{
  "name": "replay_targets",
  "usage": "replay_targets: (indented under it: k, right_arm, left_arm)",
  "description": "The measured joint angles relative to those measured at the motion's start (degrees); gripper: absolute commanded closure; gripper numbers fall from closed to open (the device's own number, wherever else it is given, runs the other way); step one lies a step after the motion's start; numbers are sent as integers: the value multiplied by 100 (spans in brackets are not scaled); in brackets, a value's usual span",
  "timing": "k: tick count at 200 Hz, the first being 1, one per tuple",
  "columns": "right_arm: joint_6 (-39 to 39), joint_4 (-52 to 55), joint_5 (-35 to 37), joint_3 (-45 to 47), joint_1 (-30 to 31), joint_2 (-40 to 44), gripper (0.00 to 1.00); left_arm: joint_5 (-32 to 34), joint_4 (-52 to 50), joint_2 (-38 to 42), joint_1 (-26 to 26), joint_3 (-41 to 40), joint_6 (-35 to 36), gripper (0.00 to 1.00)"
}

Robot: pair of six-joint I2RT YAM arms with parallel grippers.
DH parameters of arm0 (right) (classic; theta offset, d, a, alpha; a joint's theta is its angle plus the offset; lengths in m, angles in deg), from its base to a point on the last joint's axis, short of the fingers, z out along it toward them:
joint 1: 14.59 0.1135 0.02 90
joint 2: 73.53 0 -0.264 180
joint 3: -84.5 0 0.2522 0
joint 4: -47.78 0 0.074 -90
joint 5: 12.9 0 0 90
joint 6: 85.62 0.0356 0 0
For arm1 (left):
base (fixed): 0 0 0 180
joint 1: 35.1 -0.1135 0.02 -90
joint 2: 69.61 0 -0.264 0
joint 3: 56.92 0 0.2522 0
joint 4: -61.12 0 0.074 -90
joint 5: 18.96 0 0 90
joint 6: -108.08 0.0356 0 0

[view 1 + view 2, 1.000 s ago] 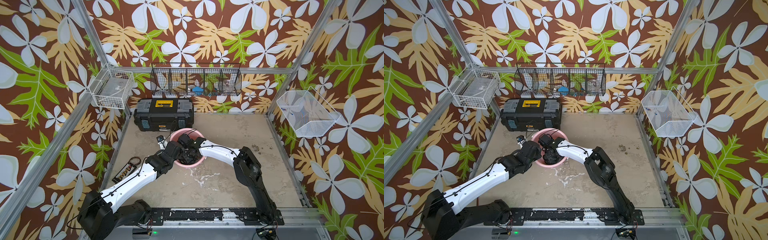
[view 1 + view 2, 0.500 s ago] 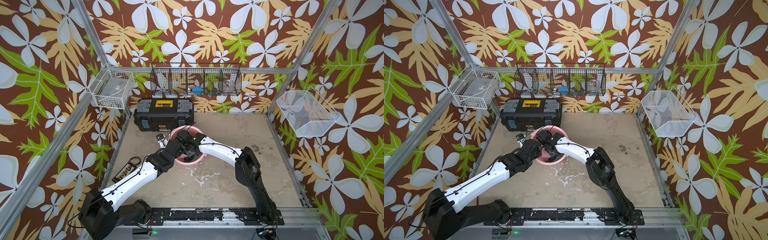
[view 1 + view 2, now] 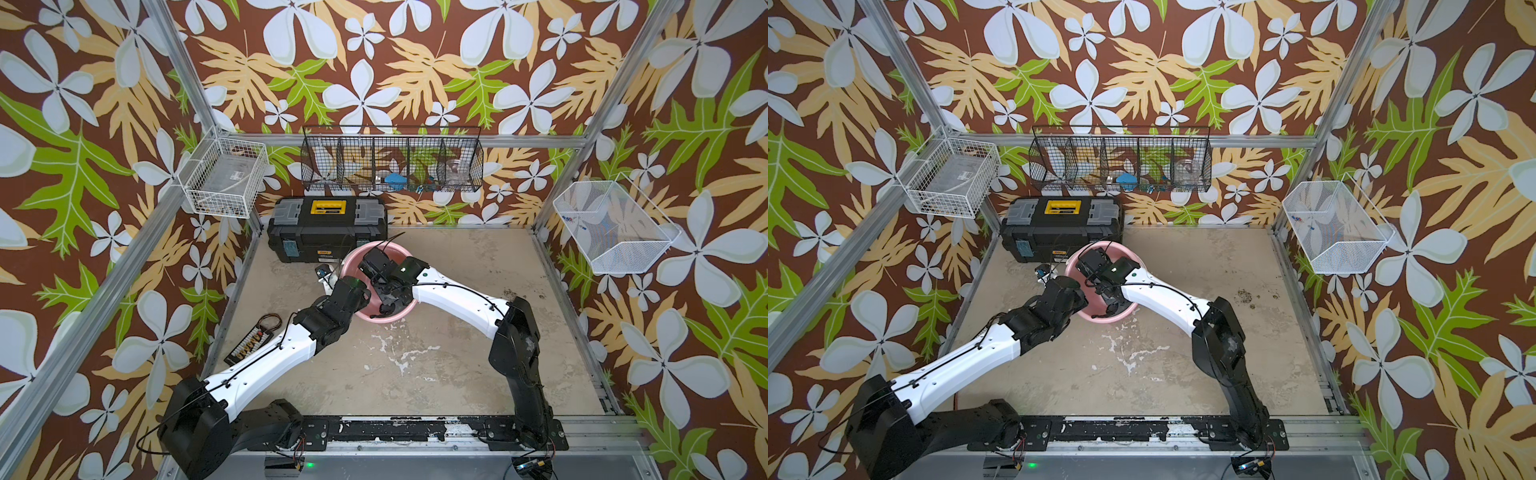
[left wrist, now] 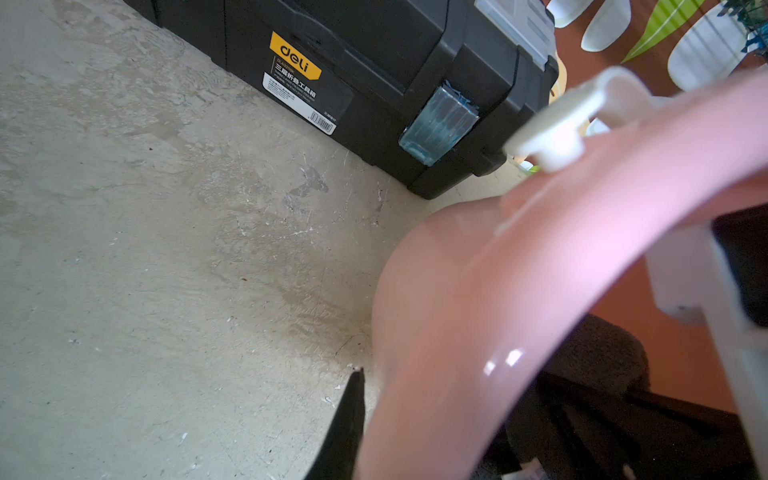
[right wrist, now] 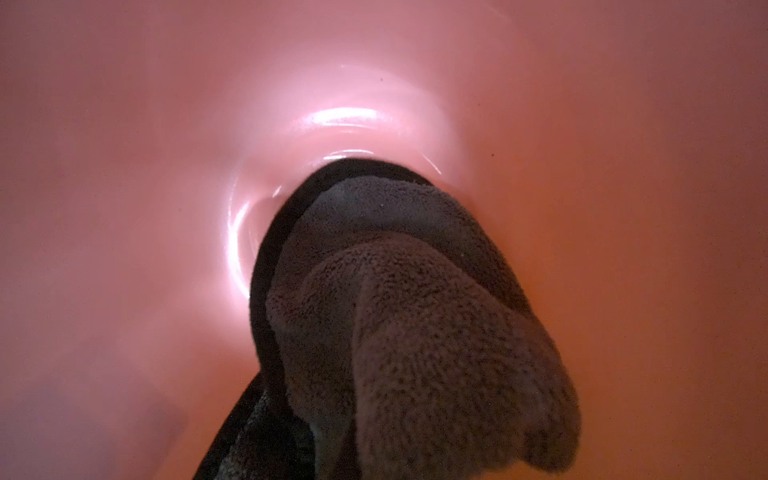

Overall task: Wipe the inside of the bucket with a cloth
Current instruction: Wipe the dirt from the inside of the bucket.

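The pink bucket [image 3: 376, 318] [image 3: 1105, 318] stands upright at the back middle of the table, just in front of the toolbox. My left gripper [image 3: 354, 293] [image 3: 1076, 294] [image 4: 415, 434] is shut on the bucket's left rim [image 4: 478, 311]. One dark finger [image 4: 345, 424] lies outside the wall; the other is hidden inside. My right gripper [image 3: 388, 299] [image 3: 1111, 301] reaches down into the bucket and is shut on the dark grey cloth [image 5: 415, 332] [image 4: 602, 353]. The cloth hangs against the pink inner wall [image 5: 166, 208] near the floor and covers the right fingers.
A black toolbox [image 3: 328, 235] with a yellow handle sits right behind the bucket. A dark card of small tools [image 3: 251, 343] lies at the table's left edge. Wire baskets hang on the walls: white [image 3: 224, 178], black [image 3: 392, 164], white mesh [image 3: 611, 226].
My right wrist has shifted a little toward the bucket's far side, dragging the cloth with it inside. The left gripper and the bucket have shifted slightly toward the back.
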Motion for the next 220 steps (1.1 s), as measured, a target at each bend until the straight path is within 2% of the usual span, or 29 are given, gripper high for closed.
replay_targets:
  k: [55, 112, 220]
  right_arm:
    - [20, -94, 31, 153, 7, -44, 100]
    - [-11, -74, 634, 57, 81, -278, 100]
    - [-151, 92, 1034, -125, 105, -122, 100]
  left_arm:
    - [-24, -297, -70, 0, 168, 57, 100]
    - [190, -1014, -278, 0, 704, 334, 100]
    - [450, -1174, -387, -17, 699, 313, 100]
